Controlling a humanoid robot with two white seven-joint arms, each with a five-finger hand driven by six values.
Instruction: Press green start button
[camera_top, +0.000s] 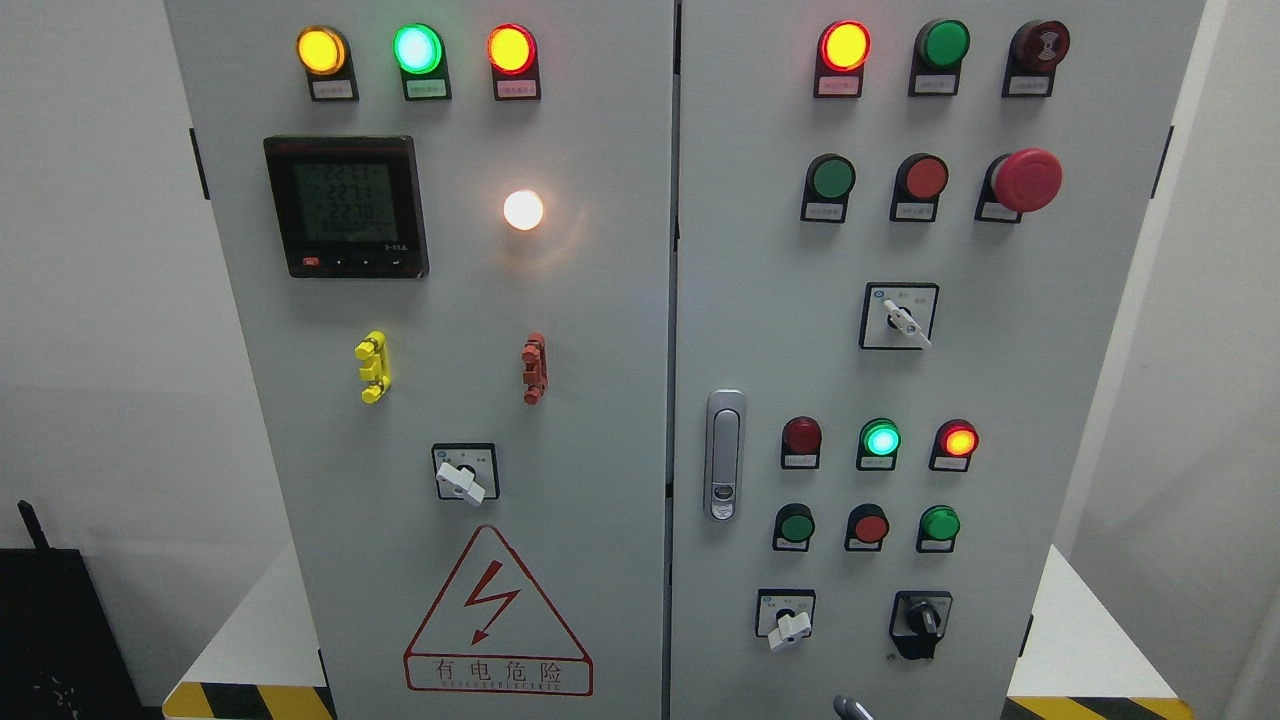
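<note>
A grey two-door control cabinet fills the head view. On its right door (1020, 400) a green push button (832, 178) sits in the second row, left of a red button (924, 178) and a red mushroom stop (1025, 180). Lower down are a dark green button (797, 524), a red one (870, 527) and a brighter green one (940, 523). The labels are too small to read. A small grey tip (847, 708), possibly a finger of my right hand, pokes in at the bottom edge. No left hand shows.
Lit lamps: yellow (321, 50), green (417, 48), red (511, 48), white, red (845, 45), green (881, 438), red. A meter (345, 205), white rotary switches (905, 320), (462, 478), (788, 625), a door handle (724, 455) and a danger sign (497, 620) are on the panels.
</note>
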